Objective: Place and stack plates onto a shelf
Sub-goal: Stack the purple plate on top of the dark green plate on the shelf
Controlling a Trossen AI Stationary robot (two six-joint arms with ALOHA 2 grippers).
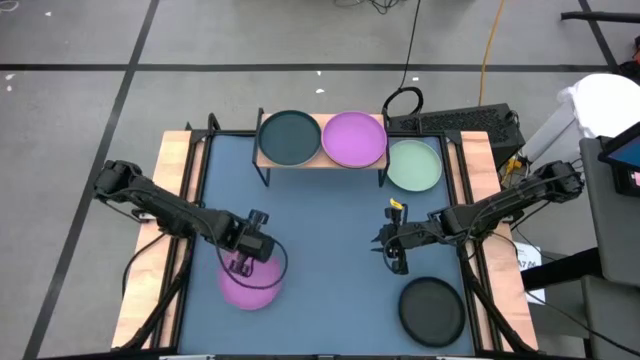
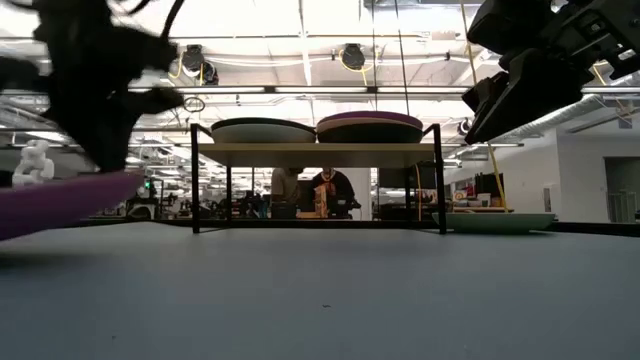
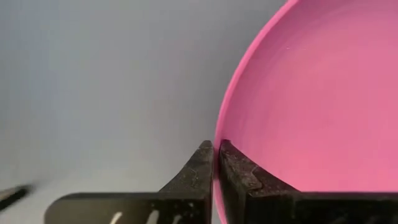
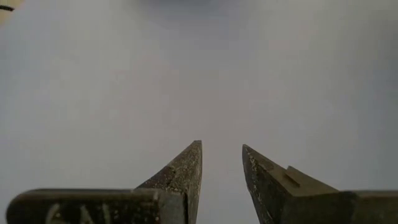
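Note:
My left gripper [image 1: 243, 266] is over the table's near left part, shut on a purple plate [image 1: 247, 283]. That plate shows tilted at the left of the low view [image 2: 60, 200]. The shelf [image 1: 320, 160] stands at the far edge on thin black legs. It carries a dark charcoal plate [image 1: 289, 137] and a second purple plate [image 1: 354, 138] side by side. A mint green plate [image 1: 414, 165] lies flat on the table right of the shelf. Another dark plate [image 1: 432, 311] lies near the right front corner. My right gripper [image 1: 393, 250] hovers open and empty above the table's right half. My left gripper [image 3: 216, 155] pinches the purple plate's rim [image 3: 219, 134] on the plate's far side, one finger inside the plate and one outside. The fingers come from above, slanting in from the table's left. The plate sits tilted with the held rim [image 2: 130, 180] raised. Whether its near edge touches the table I cannot tell.
A keyboard [image 1: 455, 122] and a black cable loop [image 1: 403, 100] lie beyond the table's far right corner. Wooden rails [image 1: 178, 200] edge the blue-grey top. Bare tabletop [image 1: 330, 230] lies between the two grippers and in front of the shelf. People [image 2: 320, 190] show far behind the shelf.

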